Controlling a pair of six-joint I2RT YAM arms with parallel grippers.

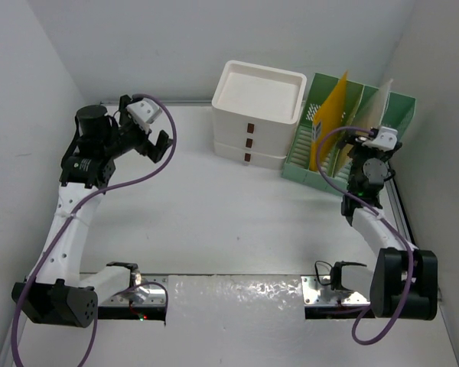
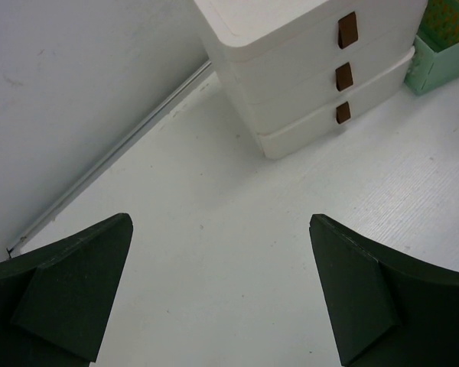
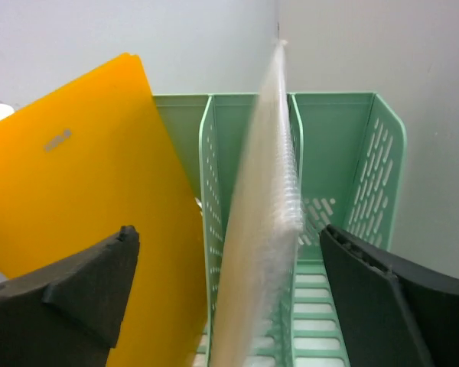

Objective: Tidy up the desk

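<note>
The desk (image 1: pixel 237 210) is a large white tabletop with thin rails. My left gripper (image 1: pixel 157 145) hovers over its far left part, open and empty; in the left wrist view (image 2: pixel 219 222) only bare desk (image 2: pixel 237 298) lies between the fingers. My right gripper (image 1: pixel 365 147) is at the front of the green file rack (image 1: pixel 352 145), open. In the right wrist view (image 3: pixel 227 229) a pale, spiral-bound sheaf (image 3: pixel 264 229) stands upright in a rack slot between the fingers, touching neither. A yellow folder (image 3: pixel 84 191) leans in the slot to its left.
A white three-drawer box (image 1: pixel 256 115) with brown handles stands at the back centre, next to the rack; it also shows in the left wrist view (image 2: pixel 306 69). The rack's right slot (image 3: pixel 344 153) has nothing in it. Walls close the back and both sides.
</note>
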